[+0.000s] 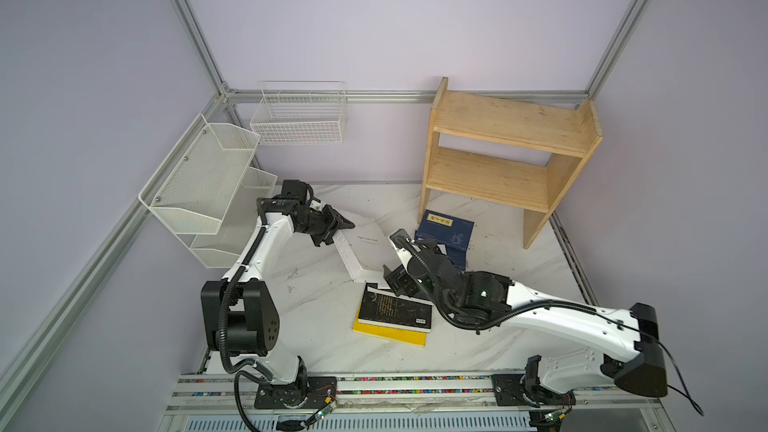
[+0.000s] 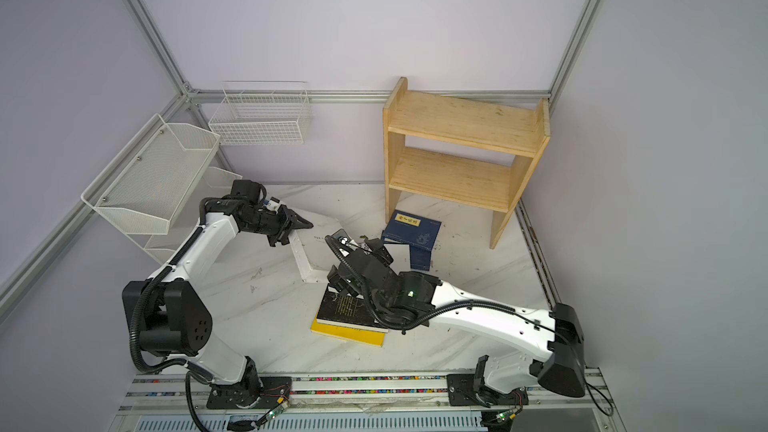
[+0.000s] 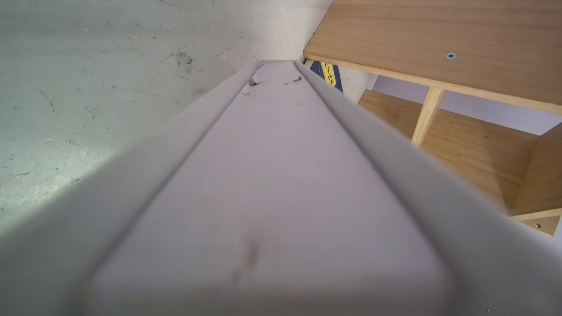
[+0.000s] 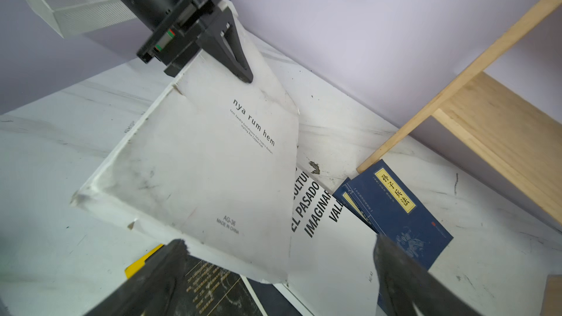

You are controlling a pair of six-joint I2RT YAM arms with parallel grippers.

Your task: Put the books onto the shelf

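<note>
Books (image 1: 395, 309) lie on the table (image 1: 316, 297) beside the shelf (image 1: 498, 176).

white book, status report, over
Left gripper shut on white book, held end tilted up. Right gripper open beside it. Shelf holds no books yet. Blue books lie at shelf's foot.

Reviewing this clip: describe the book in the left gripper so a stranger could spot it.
Find the wooden shelf at the back right. Just left of its foot, the left gripper clamps the edge of a large white book. Its thin small title, "nya rum hem", separates it from the bold-lettered white book partly under it.
</note>
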